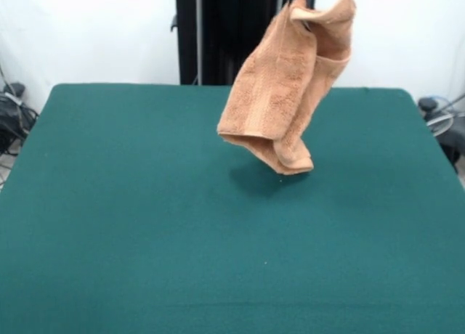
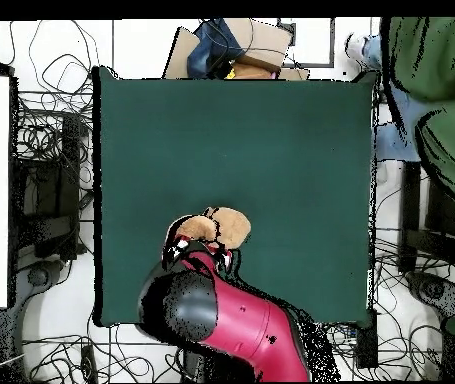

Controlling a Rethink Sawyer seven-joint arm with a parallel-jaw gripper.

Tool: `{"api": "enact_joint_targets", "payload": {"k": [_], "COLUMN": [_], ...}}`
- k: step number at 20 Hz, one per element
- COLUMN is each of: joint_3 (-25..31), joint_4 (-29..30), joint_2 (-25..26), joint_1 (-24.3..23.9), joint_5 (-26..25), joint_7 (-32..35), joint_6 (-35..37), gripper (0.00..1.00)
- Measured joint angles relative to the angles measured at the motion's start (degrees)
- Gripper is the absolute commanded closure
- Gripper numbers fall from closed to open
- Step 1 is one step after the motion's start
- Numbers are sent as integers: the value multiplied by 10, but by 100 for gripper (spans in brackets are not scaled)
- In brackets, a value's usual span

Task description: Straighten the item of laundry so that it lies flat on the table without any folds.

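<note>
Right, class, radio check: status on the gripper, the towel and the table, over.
Gripper state cannot be told, hidden behind the cloth. Towel lifted, hanging crumpled and folded, clear of the table. Nothing in the way beneath it.

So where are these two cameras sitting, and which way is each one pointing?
Front view: sits across the table, looking slantwise down at the towel hanging clear of the green cloth; the gripper itself is hidden at the top edge, only the dark pedestal shows behind.
Overhead view: sits above, looking straight down; the red arm reaches in from the bottom, and a person's green sleeve shows at the top right.
Both share the towel and the green table.
</note>
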Motion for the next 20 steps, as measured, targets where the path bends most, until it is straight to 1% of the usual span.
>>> {"api": "enact_joint_targets", "payload": {"k": [5,11,20], "joint_3": [0,0,0], "joint_4": [0,0,0], "joint_2": [-8,-19,-22], "joint_1": [-13,-41,-60], "joint_5": [0,0,0], "joint_7": [0,0,0], "joint_6": [3,3,3], "gripper": [100,100,100]}}
